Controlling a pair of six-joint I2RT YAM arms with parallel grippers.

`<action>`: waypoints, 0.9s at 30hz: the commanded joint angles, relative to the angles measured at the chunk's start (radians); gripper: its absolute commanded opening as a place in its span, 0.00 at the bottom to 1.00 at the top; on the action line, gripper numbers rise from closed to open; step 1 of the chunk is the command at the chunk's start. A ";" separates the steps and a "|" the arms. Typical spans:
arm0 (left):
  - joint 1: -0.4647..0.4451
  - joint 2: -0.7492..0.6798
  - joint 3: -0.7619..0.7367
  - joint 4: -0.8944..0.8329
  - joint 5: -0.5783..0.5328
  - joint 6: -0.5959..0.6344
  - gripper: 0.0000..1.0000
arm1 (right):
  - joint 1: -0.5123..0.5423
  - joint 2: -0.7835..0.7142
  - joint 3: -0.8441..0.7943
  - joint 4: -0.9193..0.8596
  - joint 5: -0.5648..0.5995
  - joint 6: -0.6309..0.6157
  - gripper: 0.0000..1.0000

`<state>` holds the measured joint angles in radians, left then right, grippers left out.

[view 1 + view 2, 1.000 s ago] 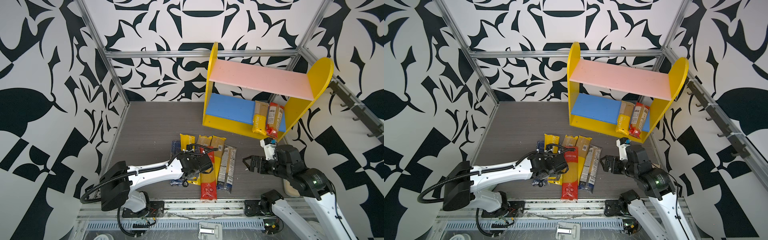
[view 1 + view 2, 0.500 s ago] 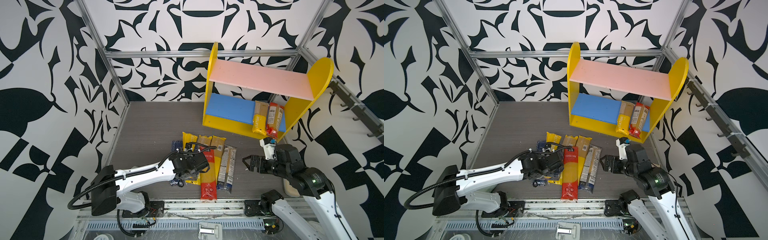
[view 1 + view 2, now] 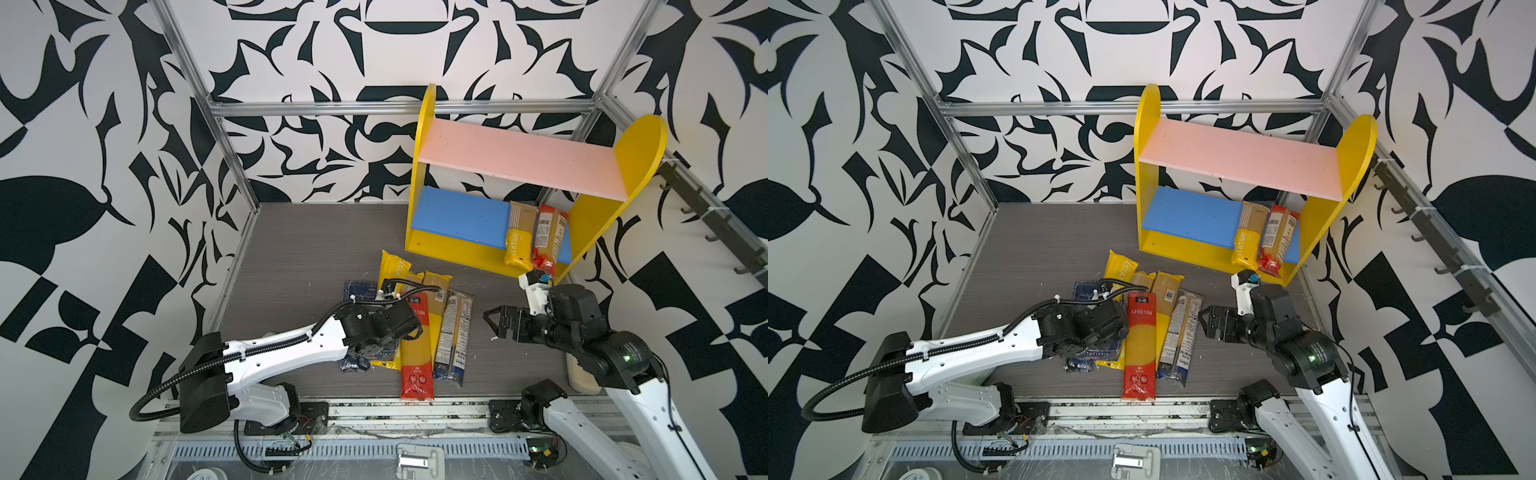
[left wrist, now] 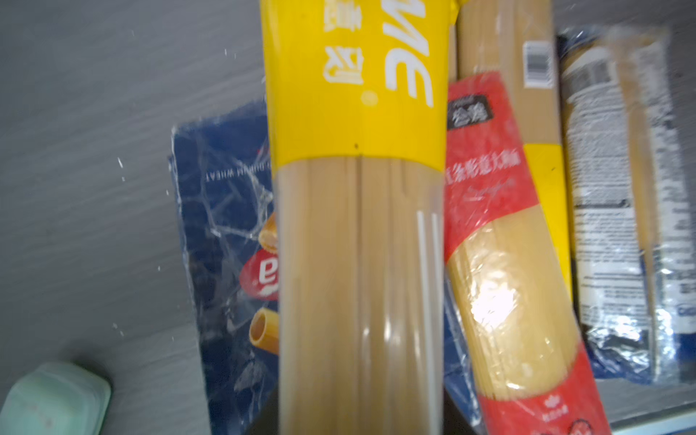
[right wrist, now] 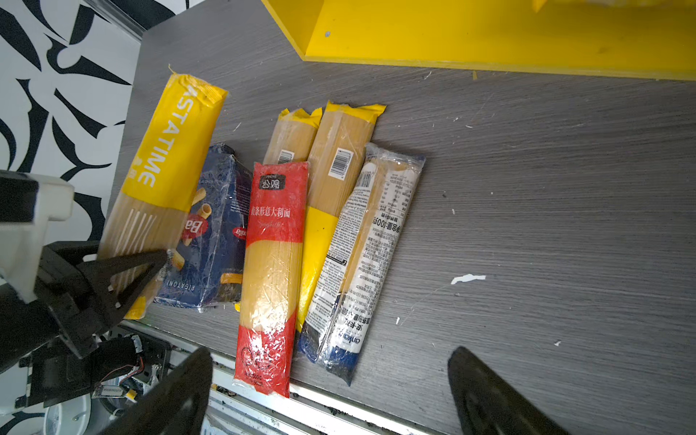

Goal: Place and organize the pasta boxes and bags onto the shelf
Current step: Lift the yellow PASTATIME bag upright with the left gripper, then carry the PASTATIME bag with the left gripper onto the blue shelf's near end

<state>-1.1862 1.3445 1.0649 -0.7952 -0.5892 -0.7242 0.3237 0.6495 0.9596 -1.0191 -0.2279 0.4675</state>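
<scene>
Left of centre in a top view, the left gripper is clenched on the near end of a yellow-ended bag. Its long axis runs up-frame, with the printed end toward the back wall. Four more bags and the rigatoni box lie beside it, unshelved. At upper right, the shelf holds only two bags on its blue board. At lower right, the right gripper hangs released and empty.

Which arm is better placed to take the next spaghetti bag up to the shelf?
Left. The left gripper is shut on the yellow Pastatime bag; the right gripper hangs open and empty, nearer the shelf.
</scene>
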 commanded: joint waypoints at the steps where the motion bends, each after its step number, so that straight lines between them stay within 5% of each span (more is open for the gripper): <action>1: 0.017 -0.005 0.072 0.135 -0.104 0.070 0.00 | 0.004 0.010 0.040 0.037 -0.007 -0.015 0.99; 27: 0.201 0.302 0.404 0.382 0.156 0.402 0.00 | 0.005 0.004 0.160 -0.009 0.056 -0.028 1.00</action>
<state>-1.0107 1.6447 1.4021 -0.5663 -0.4248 -0.3687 0.3237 0.6567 1.0821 -1.0317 -0.2043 0.4614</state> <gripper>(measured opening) 0.346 0.995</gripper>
